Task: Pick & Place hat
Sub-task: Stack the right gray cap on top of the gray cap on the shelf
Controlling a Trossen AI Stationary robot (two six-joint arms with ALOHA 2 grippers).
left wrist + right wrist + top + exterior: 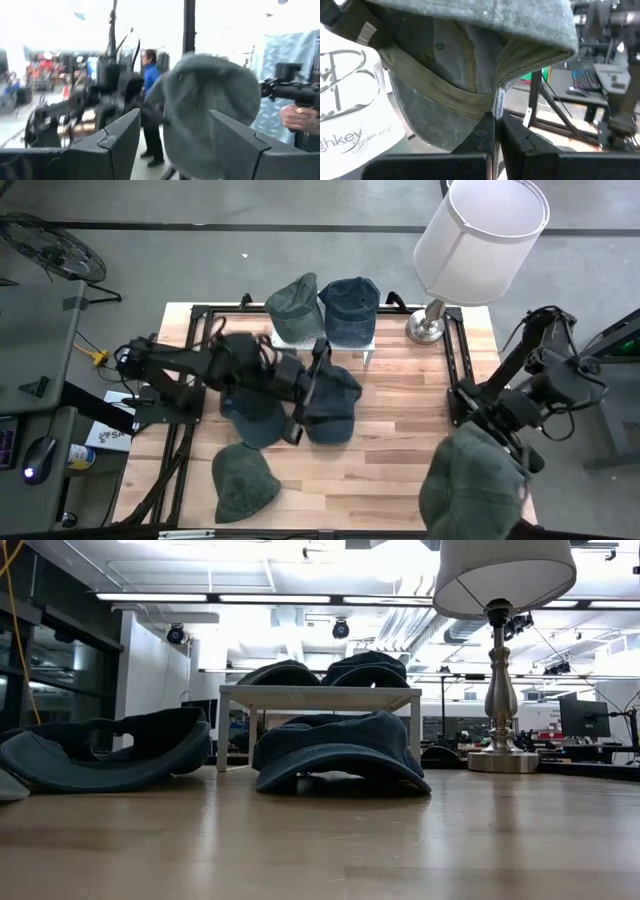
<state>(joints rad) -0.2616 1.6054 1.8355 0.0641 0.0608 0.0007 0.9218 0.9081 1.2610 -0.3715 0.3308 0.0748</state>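
Hat in hand: the right gripper (495, 131) is pinched tight on the fabric edge of a grey-green hat (472, 480), which hangs off the table's near right corner, lifted clear of the wood.

Right claw: fingers pressed together with only the hat's brim seam between them; the grip looks thin, on the edge alone.

Left claw: the left gripper (303, 392) hovers over the middle of the table, above the dark blue hats; its fingers (115, 142) stand wide apart with nothing between them.

Already placed: two hats, an olive hat (294, 306) and a blue hat (350, 308), sit side by side on the small white stand (318, 695) at the far side of the table, beside the lamp (478, 240).

Still on the table: two dark blue hats (330, 402) lying near each other mid-table under the left arm, and a green hat (243, 482) near the front edge, well apart from the stand.

Progress, my judgement: partway. One hat is picked and in the air but not yet set down; at least three more wait on the wood.

Where the carried hat goes: cannot tell; the stand's top looks nearly filled by the two hats there.

Risk: the edge-only pinch may let the hat swing or slip in transit.
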